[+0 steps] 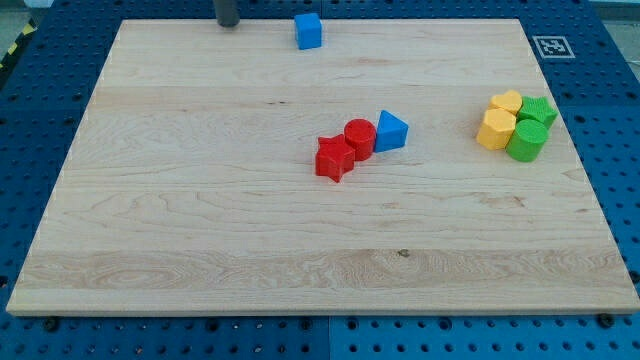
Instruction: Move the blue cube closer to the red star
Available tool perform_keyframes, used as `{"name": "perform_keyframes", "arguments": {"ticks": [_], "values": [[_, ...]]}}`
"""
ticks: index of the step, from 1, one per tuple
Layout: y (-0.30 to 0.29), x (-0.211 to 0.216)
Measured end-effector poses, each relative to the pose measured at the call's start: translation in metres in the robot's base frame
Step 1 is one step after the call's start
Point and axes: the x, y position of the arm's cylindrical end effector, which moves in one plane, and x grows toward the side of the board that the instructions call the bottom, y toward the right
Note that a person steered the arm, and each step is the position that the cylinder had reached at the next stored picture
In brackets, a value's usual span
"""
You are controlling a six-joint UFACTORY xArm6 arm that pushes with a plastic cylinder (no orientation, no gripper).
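Note:
The blue cube [308,31] sits near the view's top edge of the wooden board, a little left of centre. The red star [334,158] lies near the board's middle, touching a red cylinder [360,137]. My tip [228,25] is at the view's top, to the left of the blue cube and apart from it, with a clear gap between them. The red star is well below the cube, slightly to the right.
A blue triangular block [391,131] touches the red cylinder's right side. At the view's right, two yellow blocks [497,128] and two green blocks [528,139] form a cluster. The wooden board [200,220] lies on a blue pegboard table.

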Motion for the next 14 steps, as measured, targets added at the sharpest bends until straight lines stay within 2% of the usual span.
{"name": "perform_keyframes", "arguments": {"ticks": [1, 3, 5, 11, 14], "values": [[0.004, 0.0], [0.071, 0.002], [0.097, 0.002], [0.12, 0.028], [0.154, 0.069]]}}
